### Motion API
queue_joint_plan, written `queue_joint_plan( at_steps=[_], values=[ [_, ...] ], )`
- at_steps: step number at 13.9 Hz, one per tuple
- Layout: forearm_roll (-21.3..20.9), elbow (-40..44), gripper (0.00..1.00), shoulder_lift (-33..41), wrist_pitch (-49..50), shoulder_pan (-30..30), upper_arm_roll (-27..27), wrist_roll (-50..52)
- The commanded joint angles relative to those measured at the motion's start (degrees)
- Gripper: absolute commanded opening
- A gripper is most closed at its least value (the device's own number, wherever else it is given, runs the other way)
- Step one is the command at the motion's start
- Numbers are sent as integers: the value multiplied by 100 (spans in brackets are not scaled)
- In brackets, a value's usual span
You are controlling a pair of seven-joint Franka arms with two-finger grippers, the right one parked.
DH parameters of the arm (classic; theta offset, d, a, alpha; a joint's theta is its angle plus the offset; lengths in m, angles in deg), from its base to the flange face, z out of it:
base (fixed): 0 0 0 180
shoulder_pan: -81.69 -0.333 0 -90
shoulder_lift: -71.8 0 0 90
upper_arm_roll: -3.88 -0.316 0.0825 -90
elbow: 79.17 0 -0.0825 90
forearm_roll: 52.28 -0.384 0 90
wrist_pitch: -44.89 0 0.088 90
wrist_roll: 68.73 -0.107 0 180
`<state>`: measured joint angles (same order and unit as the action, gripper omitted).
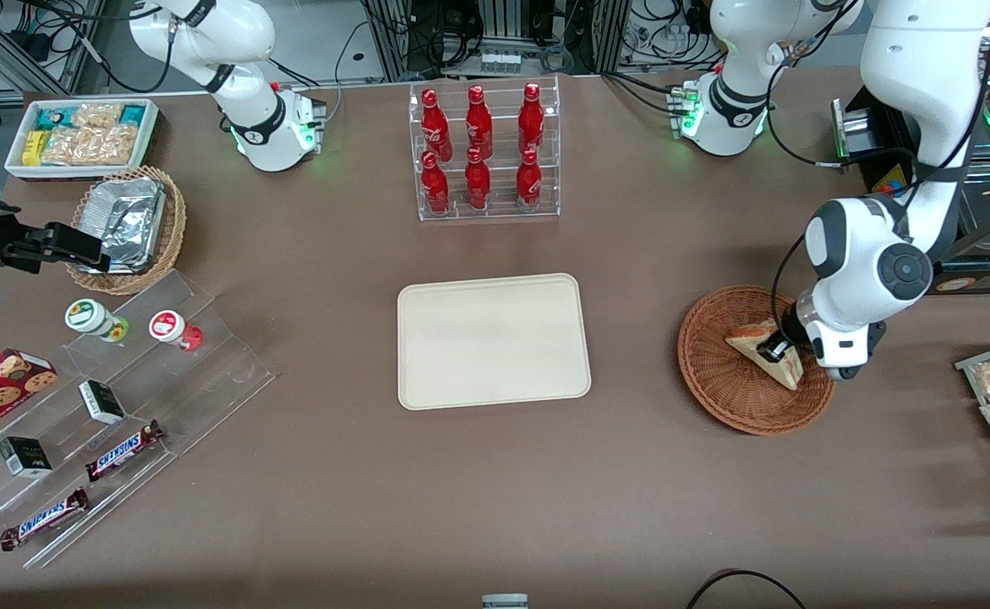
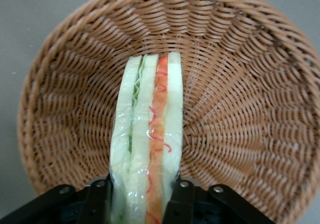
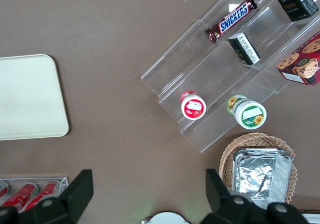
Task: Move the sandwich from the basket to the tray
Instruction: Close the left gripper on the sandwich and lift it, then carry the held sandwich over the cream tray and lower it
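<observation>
Wicker basket is sitting toward the working arm's end of the table, sandwich lying inside it. Gripper is reaching into the basket, fingers pinching the sandwich on both sides. Tray is sitting mid-table, well apart from the basket.

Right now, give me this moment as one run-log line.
phase: grasp | gripper: in basket, shut on sandwich | sandwich: not lifted out | tray: bare

Reddish-brown woven basket, cream tray, black gripper, pale sandwich (green and orange-red stripes).
</observation>
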<state>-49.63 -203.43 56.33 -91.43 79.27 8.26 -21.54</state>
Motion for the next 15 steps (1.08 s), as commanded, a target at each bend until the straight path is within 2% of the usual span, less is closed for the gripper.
queue_joint_plan(
  at_steps=[1, 5, 7, 10, 15],
  values=[
    [34, 331, 0, 308, 744, 4, 62, -217],
    [-18, 754, 0, 273, 1195, 390, 229, -807],
    [-290, 789, 0, 203, 1195, 881, 238, -965],
    [-309, 1078, 0, -25, 1204, 1601, 247, -975],
    [-212, 2237, 0, -850, 1327, 2727, 247, -712]
  ],
)
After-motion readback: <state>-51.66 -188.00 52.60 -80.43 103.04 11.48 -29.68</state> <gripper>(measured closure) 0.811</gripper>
